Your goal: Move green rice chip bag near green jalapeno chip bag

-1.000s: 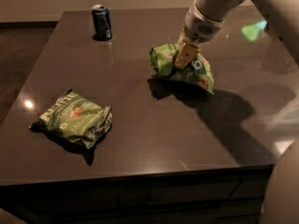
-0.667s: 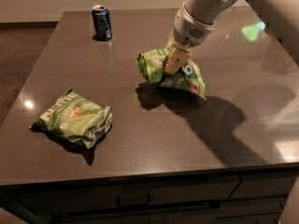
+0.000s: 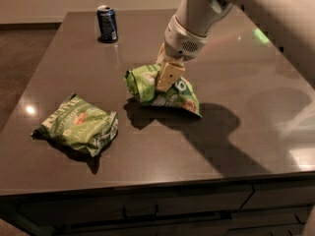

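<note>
The green rice chip bag (image 3: pixel 147 85) is bright green and wrinkly, with white letters and chip pictures, and sits near the middle of the dark table. My gripper (image 3: pixel 166 78) comes down from the upper right and is opening at the top of this bag, its tan fingers (image 3: pixel 167 75) still at the crumpled foil. The green jalapeno chip bag (image 3: pixel 78 124) is flatter and olive green, with pale lettering along one edge. It lies at the front left of the table, a short gap to the left of the rice chip bag.
A blue soda can (image 3: pixel 107 23) stands upright at the back left of the table (image 3: pixel 246 107). My white arm (image 3: pixel 231 4) crosses the upper right. The table's front edge runs just below the jalapeno bag, with drawers under it.
My gripper has carried the green rice chip bag leftward and toward the front, closing most of the gap to the jalapeno bag. The jalapeno bag and can have not moved.
</note>
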